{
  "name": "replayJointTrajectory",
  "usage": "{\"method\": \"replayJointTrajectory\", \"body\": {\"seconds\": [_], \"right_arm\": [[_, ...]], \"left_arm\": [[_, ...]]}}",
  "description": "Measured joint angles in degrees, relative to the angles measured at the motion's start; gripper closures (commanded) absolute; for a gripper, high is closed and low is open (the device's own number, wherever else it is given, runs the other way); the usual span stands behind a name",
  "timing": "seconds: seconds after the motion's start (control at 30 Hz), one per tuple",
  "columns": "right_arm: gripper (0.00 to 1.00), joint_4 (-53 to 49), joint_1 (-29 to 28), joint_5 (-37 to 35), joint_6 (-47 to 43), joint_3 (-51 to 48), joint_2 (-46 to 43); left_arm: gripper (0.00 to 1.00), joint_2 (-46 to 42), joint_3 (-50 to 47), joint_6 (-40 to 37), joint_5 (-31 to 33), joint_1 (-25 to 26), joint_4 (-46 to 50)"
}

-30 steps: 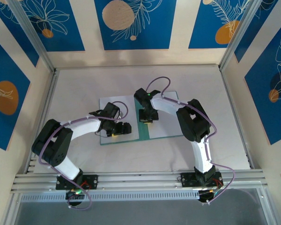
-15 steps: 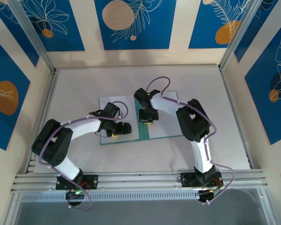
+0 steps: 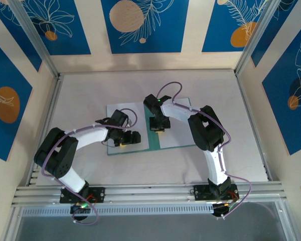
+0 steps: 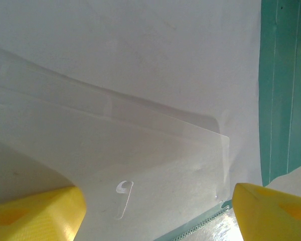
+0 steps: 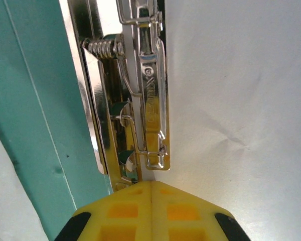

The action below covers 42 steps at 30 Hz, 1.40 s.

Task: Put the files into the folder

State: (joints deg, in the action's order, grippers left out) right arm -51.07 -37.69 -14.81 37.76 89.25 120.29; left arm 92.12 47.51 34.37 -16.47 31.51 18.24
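Observation:
The teal-green folder (image 3: 155, 139) lies open and flat mid-table. White files cover its left leaf (image 3: 119, 113) and right leaf (image 3: 179, 134). My left gripper (image 3: 133, 137) hovers low over the left leaf's near edge. In the left wrist view its yellow fingers (image 4: 36, 215) stand wide apart and open above a pale sheet (image 4: 140, 150) whose corner curls up, with the folder (image 4: 278, 90) as a teal strip at the right. My right gripper (image 3: 157, 125) is shut at the spine. In the right wrist view its tip (image 5: 151, 193) meets the near end of the metal clip (image 5: 146, 90), between the teal card (image 5: 35, 110) and a white sheet (image 5: 241, 100).
The folder lies on a pale grey table (image 3: 215, 95) walled by blue and cream panels at the left (image 3: 45, 125) and right (image 3: 253, 120). Both arm bases sit on the near rail (image 3: 150, 193). Bare table surrounds the folder on all sides.

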Motion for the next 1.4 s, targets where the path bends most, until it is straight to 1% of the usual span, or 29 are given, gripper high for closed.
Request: {"method": "replayJointTrajectory", "body": {"seconds": [0.5, 0.67, 0.9, 1.1, 1.4], "right_arm": [[0.98, -2.78, 0.98, -1.27, -0.22, 0.33, -0.2], [0.98, -4.09, 1.46, -1.53, -0.81, 0.33, -2.01], [0.98, -4.35, 1.62, -1.07, -1.29, 0.35, -7.34], [0.98, -4.0, 1.68, 2.67, -1.66, 0.31, -11.85], [0.96, -1.46, 1.84, 6.49, -1.66, -2.51, -25.51]], "left_arm": [[0.19, 0.0, -0.09, 0.0, 0.0, 0.0, -0.17], [0.19, 0.0, -0.09, 0.0, 0.0, 0.0, -0.2], [0.19, 0.11, -0.07, -0.02, 0.02, 0.0, -0.15], [0.18, 0.5, 0.66, -0.5, 0.28, 0.0, 0.81], [0.18, 2.89, 4.35, -2.49, 1.6, 0.0, 5.14]]}}
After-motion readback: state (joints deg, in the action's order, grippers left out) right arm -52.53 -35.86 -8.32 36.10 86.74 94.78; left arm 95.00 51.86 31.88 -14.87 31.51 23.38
